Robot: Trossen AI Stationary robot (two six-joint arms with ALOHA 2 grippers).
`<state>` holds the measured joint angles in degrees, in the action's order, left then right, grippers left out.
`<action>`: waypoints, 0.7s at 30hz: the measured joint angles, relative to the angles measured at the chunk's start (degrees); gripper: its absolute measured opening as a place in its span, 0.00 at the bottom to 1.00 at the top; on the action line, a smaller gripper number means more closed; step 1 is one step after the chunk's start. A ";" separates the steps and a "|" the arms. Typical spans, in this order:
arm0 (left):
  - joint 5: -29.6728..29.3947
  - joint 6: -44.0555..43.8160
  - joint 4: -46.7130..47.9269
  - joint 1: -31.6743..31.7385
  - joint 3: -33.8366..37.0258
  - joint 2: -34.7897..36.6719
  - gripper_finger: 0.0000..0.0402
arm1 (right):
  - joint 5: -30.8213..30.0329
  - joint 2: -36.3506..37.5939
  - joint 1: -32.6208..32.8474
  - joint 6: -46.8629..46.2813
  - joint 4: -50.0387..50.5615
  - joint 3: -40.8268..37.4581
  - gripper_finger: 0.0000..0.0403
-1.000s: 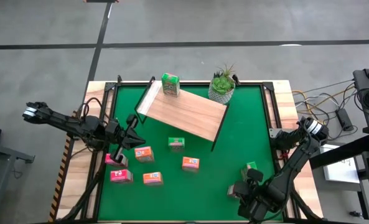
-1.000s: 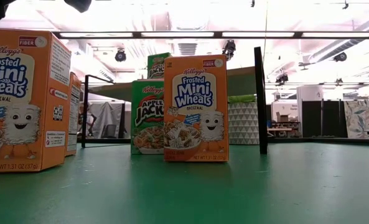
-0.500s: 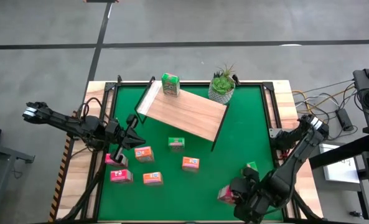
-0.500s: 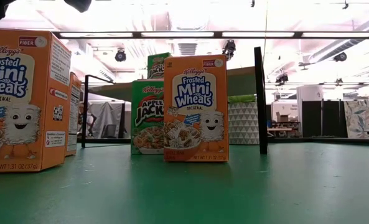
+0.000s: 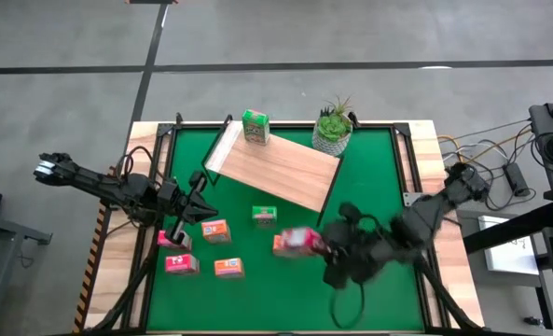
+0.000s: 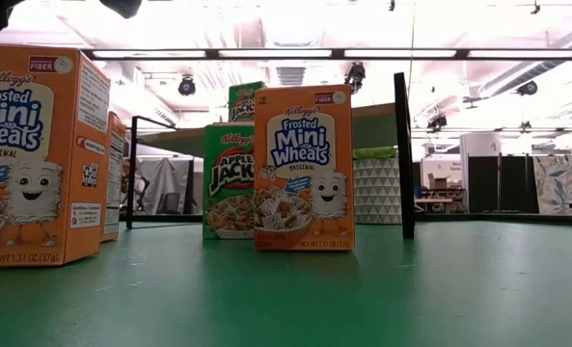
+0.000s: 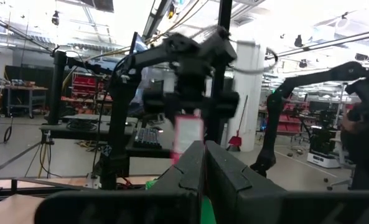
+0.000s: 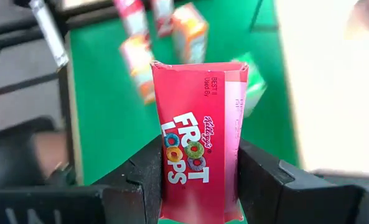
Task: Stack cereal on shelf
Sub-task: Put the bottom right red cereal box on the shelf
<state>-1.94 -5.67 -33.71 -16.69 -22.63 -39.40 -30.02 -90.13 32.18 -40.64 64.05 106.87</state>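
The right gripper (image 5: pixel 306 242) is clamped on a pink-red Froot Loops box (image 8: pixel 200 140), the box seated upright between both fingers. Compared with one second ago, the right arm has swung from the near right corner of the green mat (image 5: pixel 369 196) toward the middle — the box now sits over the mat just beside an orange box (image 5: pixel 283 245) and near the front edge of the shelf (image 5: pixel 285 170). The picked box is therefore lifted and in transit, not yet placed.

The left gripper (image 5: pixel 201 207) is fully closed and holds nothing; it has not moved, and waits at the left side of the mat above the loose boxes.

Shelf status: one green box (image 5: pixel 255 127) stands on the far left corner of the board. The remaining cereal stays on the mat — two green boxes (image 5: pixel 264 216), and several pink-red and orange boxes to the left.

Judgement: the carry phase is under way; the next move calls for raising the box over the board's edge and setting it down clear of the potted plant (image 5: pixel 333 126)
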 joint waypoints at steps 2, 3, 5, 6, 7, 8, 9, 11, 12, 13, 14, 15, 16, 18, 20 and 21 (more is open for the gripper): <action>-0.02 0.00 0.00 0.00 0.00 0.00 0.00 | 0.30 -0.20 -3.73 3.62 -0.01 2.05 0.38; -0.02 0.00 0.00 0.00 0.00 0.00 0.00 | 1.10 -0.38 -5.71 5.48 -0.01 2.99 0.38; -0.02 0.00 -0.02 0.00 0.00 -0.02 0.00 | 3.87 -0.77 -9.79 9.64 -0.02 4.77 0.38; -0.02 0.01 -0.04 0.00 0.00 -0.01 0.00 | 5.34 -1.01 -11.89 11.76 -0.04 5.39 0.38; 0.00 0.01 -0.09 0.00 0.00 0.00 0.00 | 6.56 -1.31 -14.07 13.60 -0.07 5.98 0.38; -0.01 0.00 -0.13 0.00 0.00 0.00 0.00 | 7.65 -1.49 -16.28 15.48 -0.17 6.49 0.38; -0.02 0.00 -0.13 0.00 0.00 -0.02 0.00 | 8.77 -1.52 -18.41 17.46 -0.25 6.74 0.38; -0.02 0.02 -0.15 0.00 0.00 0.00 0.00 | 10.98 -1.55 -22.84 20.76 -0.24 6.89 0.38; -0.02 0.01 -0.15 0.00 0.00 0.00 0.00 | 12.02 -1.55 -24.93 22.35 -0.39 6.88 0.38; -0.02 0.02 -0.13 0.00 0.00 0.00 0.00 | 12.69 -1.55 -26.97 23.96 -0.58 6.79 0.38; -0.01 0.02 -0.13 0.00 0.00 0.00 0.00 | 12.95 -1.55 -28.86 25.66 -0.59 6.75 0.38; -0.02 0.02 -0.13 0.00 0.00 0.00 0.00 | 13.07 -1.55 -30.63 27.54 -0.53 6.71 0.38; -0.01 0.02 -0.13 0.00 0.00 0.00 0.00 | 13.09 -1.55 -32.34 29.11 -0.68 6.71 0.38; -0.02 0.20 -0.13 0.02 0.00 0.00 0.00 | 13.15 -1.55 -35.30 31.27 -1.57 6.69 0.38; -0.02 0.46 -0.13 0.00 -0.01 0.00 0.00 | 13.36 -1.93 -37.80 32.54 -2.27 6.69 0.38; -0.02 0.48 -0.15 0.00 0.00 0.00 0.00 | 13.42 -2.17 -38.72 33.05 -2.19 6.68 0.38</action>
<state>-1.96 -5.19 -33.87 -16.69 -22.63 -39.40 -16.60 -92.30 -6.54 -7.59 61.86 113.55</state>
